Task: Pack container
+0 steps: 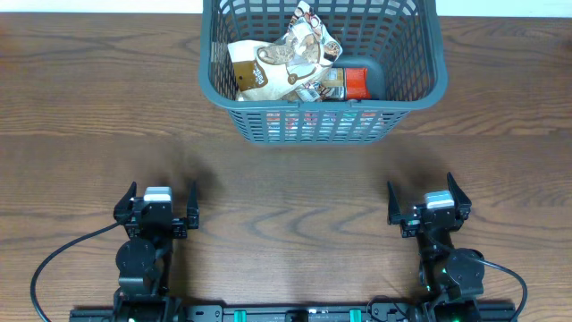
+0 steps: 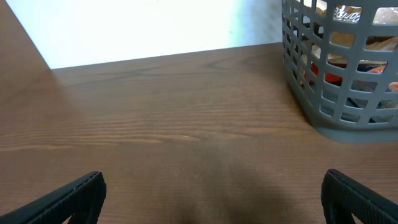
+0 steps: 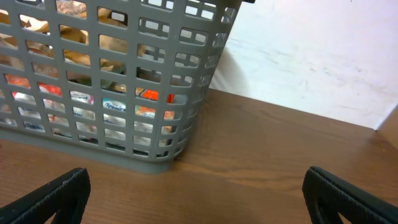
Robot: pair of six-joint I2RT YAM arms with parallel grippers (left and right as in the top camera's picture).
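Note:
The container (image 1: 411, 94), a large dark grey-blue lattice basket, stands at the far middle of the wooden table. Several snack packets lie inside it: a brown and white packet (image 1: 255, 72), a patterned packet (image 1: 308, 45) and a red one (image 1: 356, 83). The container also shows in the left wrist view (image 2: 348, 106) and in the right wrist view (image 3: 124, 81). My left gripper (image 1: 157, 207) is open and empty near the front left. My right gripper (image 1: 429, 204) is open and empty near the front right. Both are well short of the container.
The dark wooden table (image 1: 286, 179) runs between the grippers and the container. A white wall (image 2: 143, 28) lies beyond the table's far edge. Black cables (image 1: 54, 259) trail by the arm bases at the front edge.

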